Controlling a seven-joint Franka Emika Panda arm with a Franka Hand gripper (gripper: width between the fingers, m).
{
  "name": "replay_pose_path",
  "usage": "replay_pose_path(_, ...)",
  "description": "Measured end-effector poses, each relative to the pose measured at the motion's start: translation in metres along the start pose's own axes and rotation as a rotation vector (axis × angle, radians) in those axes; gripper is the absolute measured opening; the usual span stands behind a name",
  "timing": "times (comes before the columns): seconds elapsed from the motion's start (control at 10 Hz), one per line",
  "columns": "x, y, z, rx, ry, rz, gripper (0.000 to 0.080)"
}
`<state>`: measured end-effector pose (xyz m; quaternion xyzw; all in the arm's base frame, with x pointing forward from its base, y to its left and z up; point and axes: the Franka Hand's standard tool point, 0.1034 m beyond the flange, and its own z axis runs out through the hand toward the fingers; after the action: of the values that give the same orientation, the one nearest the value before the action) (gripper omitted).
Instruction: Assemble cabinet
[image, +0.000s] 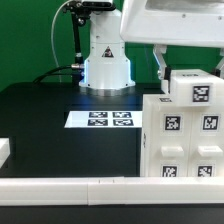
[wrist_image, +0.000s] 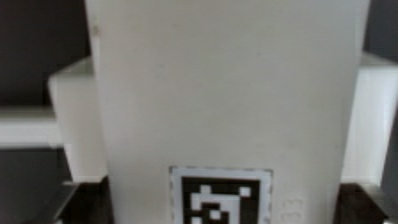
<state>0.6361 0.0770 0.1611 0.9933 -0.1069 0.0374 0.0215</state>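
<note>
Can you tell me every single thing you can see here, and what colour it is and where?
cabinet: one, white with black-and-white square tags, at the exterior view's right, on the table.
marker board: one, white with black tags, flat on the table's middle.
white part: one, at the exterior view's left edge.
white rail: one, along the table's near edge.
table: one, black.
robot base: one, white, at the back.
claw: one, white, its fingers around the cabinet's top piece.
</note>
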Motion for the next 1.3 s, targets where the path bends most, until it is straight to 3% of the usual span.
replay_pose_path(0.6, -0.0030, 0.0011, 0.0009, -0.005, -0.016, 0.484, 0.0548)
replay_pose_path(0.9, -0.0029, 0.0017, 0.0005, 0.030, -0.038, 0.954, 0.0548)
replay_pose_path(1.2, -0.0031, 0.0019, 0.0006, 0.027, -0.043, 1.120, 0.0548)
replay_pose_path(1.3, -0.0042, 0.0040, 0.0018, 0.038, -0.064, 1.246, 0.0548)
